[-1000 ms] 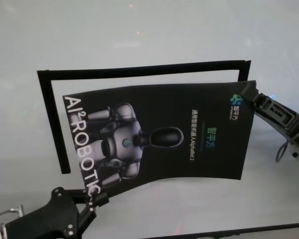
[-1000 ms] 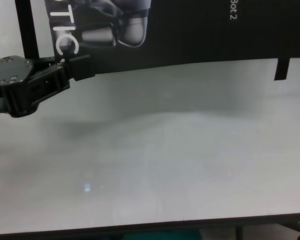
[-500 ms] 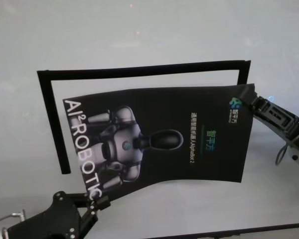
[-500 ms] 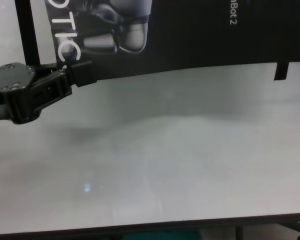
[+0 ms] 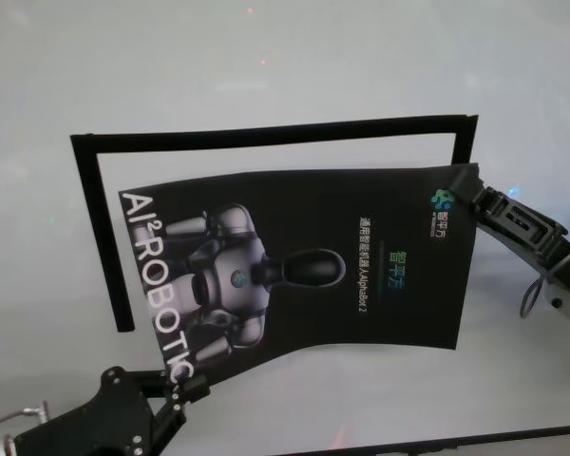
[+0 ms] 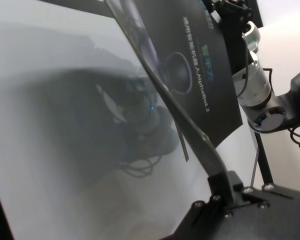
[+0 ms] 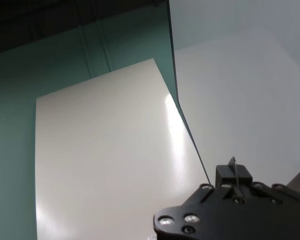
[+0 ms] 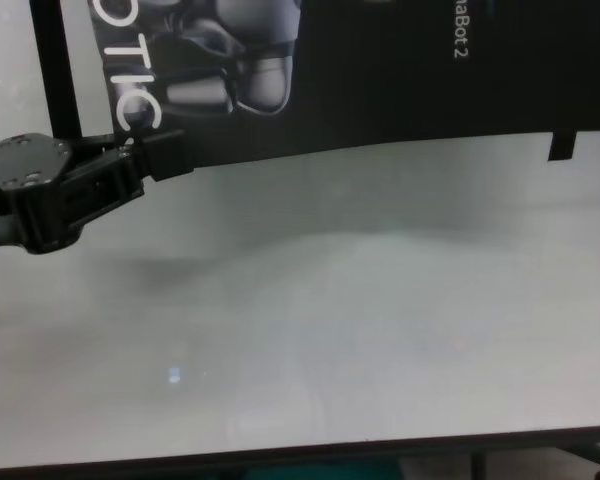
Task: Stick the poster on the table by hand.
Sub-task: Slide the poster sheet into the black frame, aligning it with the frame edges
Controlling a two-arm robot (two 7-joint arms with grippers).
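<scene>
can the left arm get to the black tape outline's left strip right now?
Probably not: the left gripper is shut on the poster corner, near the tape outline. The right gripper holds the opposite corner, so letting go would drop that side.

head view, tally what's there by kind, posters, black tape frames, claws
posters: 1, the poster
black tape frames: 1, the tape outline on the table
claws: 2, left claw and right claw
total: 4

Black screw-studded left gripper [image 5: 182, 388]; right gripper [image 5: 477, 198] black, apparently silver-wristed, cabled.
</scene>
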